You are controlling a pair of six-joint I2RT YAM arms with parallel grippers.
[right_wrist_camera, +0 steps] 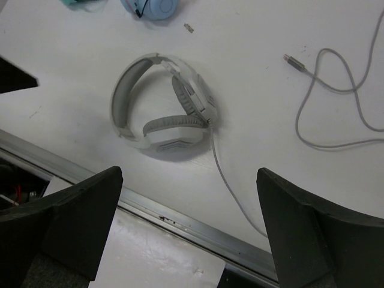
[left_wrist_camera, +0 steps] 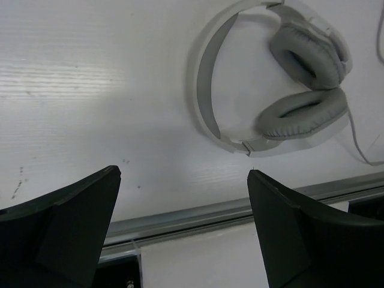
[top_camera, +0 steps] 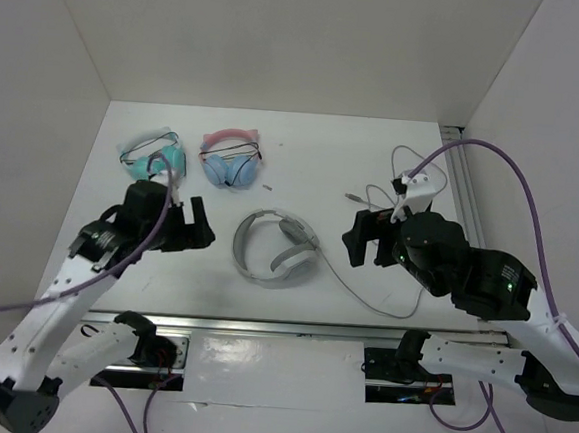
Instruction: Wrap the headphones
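Note:
The light-grey headphones lie flat mid-table, ear cups folded together, also visible in the left wrist view and the right wrist view. Their thin grey cable runs right from the cups, loops back and ends in a plug. My left gripper hovers to the left of the headphones, open and holding nothing. On the other side, apart from them, my right gripper is open too, with nothing between its fingers.
A teal pair of headphones and a pink-banded blue pair lie at the back left. A metal rail runs along the table's near edge. White walls enclose the table on three sides.

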